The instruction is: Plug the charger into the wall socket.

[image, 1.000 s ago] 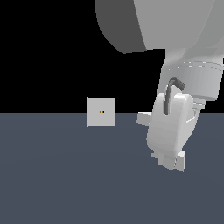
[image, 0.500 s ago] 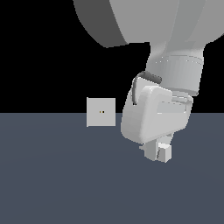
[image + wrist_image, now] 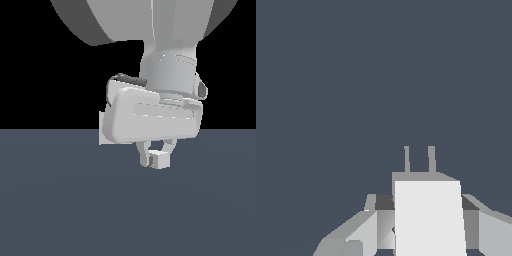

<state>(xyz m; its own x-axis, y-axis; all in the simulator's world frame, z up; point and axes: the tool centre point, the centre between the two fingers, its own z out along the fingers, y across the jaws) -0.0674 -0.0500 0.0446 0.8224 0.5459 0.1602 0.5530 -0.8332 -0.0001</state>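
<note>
Charger [image 3: 161, 160] sits pinched between the fingertips of the gripper [image 3: 156, 156], just below centre of the exterior view, held above the dark grey floor [image 3: 60, 210]. Jaws are closed down to the block's width, one finger on each side of it. In the wrist view the charger [image 3: 428, 217] fills the lower middle of the frame as a pale block, with its two thin prongs [image 3: 419, 159] sticking out of the far end over bare floor; gripper [image 3: 426, 220] fingers flank it low in the frame.

Wall socket [image 3: 101, 130] is nearly all hidden: only a thin pale strip shows at the left edge of the gripper body, left of centre at the horizon line. Its holes cannot be seen.

Versus 0.5 s ago: the hand has rotated further, so its broad flat face now points at the camera. It has also shifted toward the exterior view's left, and now overlaps the socket plate, which was fully visible and clear of the hand in both earlier frames. The charger has moved left with it, from right of centre to about centre. Grip on the charger looks unchanged.
</note>
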